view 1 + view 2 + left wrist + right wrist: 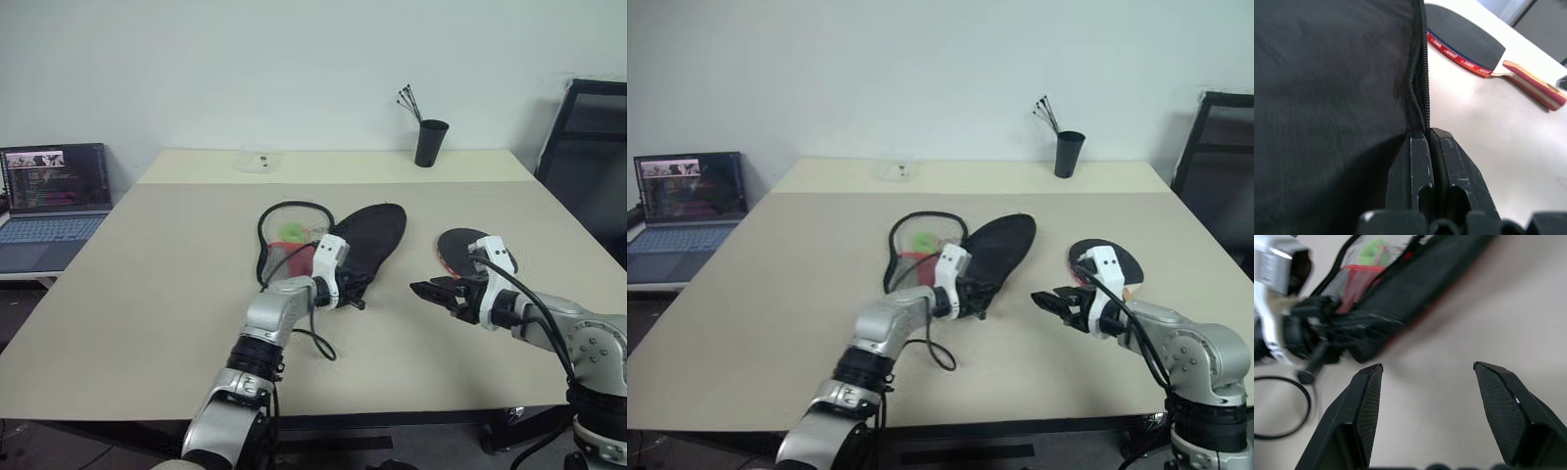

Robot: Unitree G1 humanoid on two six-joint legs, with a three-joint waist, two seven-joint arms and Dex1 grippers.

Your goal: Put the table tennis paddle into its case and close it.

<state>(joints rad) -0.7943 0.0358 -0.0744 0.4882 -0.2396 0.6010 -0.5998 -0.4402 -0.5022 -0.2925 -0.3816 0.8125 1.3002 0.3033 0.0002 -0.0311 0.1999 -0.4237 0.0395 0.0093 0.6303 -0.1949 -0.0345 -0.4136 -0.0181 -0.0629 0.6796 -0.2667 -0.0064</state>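
Note:
The case lies open in the middle of the table, its black flap spread to the right and its mesh pocket half to the left with something green and red inside. My left gripper is shut on the case's black zip rim at its near end. The table tennis paddle lies flat to the right of the case, black face up, its red edge and pale wooden handle in the left wrist view. My right gripper hovers open just in front of the paddle, pointing toward the case, nothing between its fingers.
A black cup with sticks stands at the table's far edge, and a clear plastic piece lies at the back. A laptop sits on a side desk at left. A black chair stands at right.

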